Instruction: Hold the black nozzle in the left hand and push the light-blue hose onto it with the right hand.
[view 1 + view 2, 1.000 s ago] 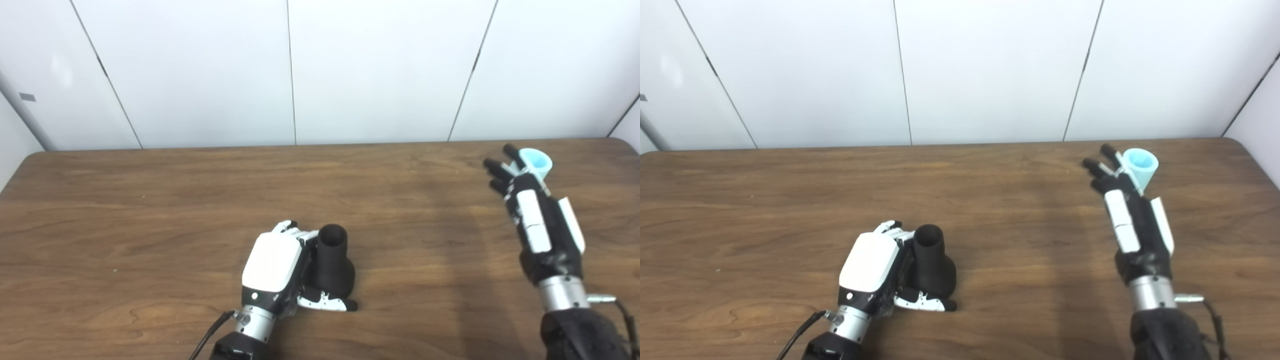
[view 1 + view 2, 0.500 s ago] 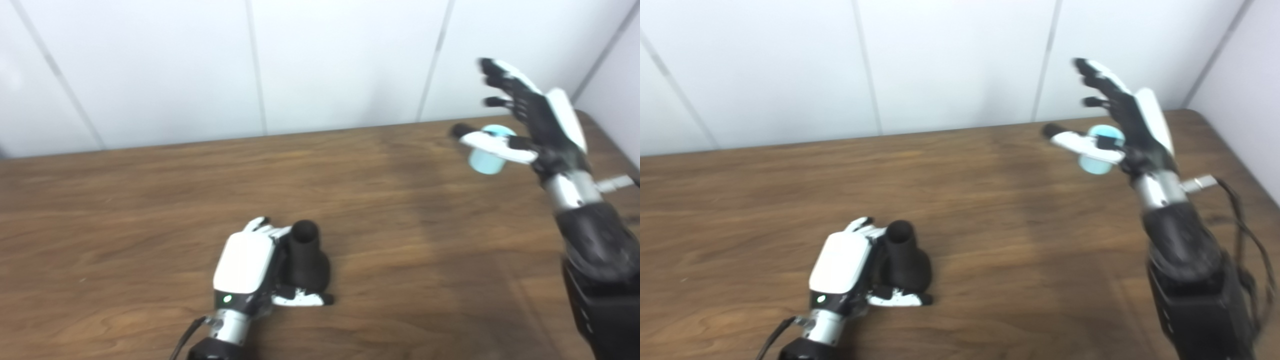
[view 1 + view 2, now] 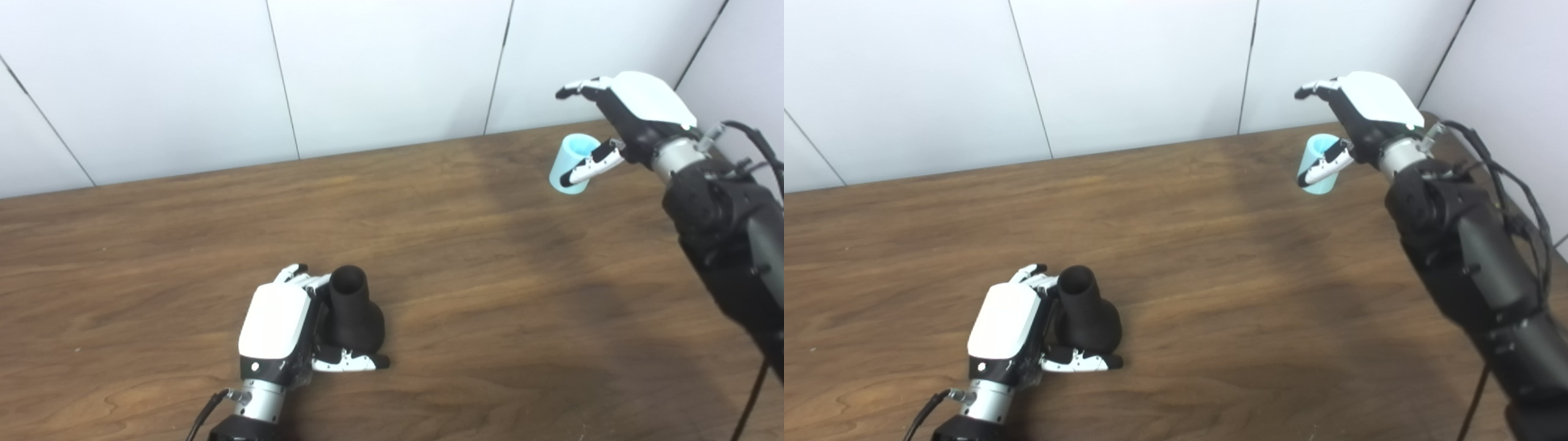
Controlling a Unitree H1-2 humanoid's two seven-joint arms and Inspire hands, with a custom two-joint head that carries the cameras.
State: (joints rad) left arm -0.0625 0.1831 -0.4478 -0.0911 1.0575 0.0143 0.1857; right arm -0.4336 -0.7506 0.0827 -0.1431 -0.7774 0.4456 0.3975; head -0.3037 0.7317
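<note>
The left hand (image 3: 278, 327) is gripping the black nozzle (image 3: 352, 306) on the counter (image 3: 459, 257), while the right hand (image 3: 625, 116) is hovering open over the light-blue hose (image 3: 566, 164), risking toppling it with its thumb.

Your left hand (image 3: 275, 331) has a glossy white back plate over a black frame, white-and-black fingers with black tips, a small pale dot near the wrist edge, a silver metal wrist collar and a black cable trailing from it. Your right hand (image 3: 631, 113) matches it: white shell, silver collar, bulky matte-black forearm, with black cables looping alongside.
</note>
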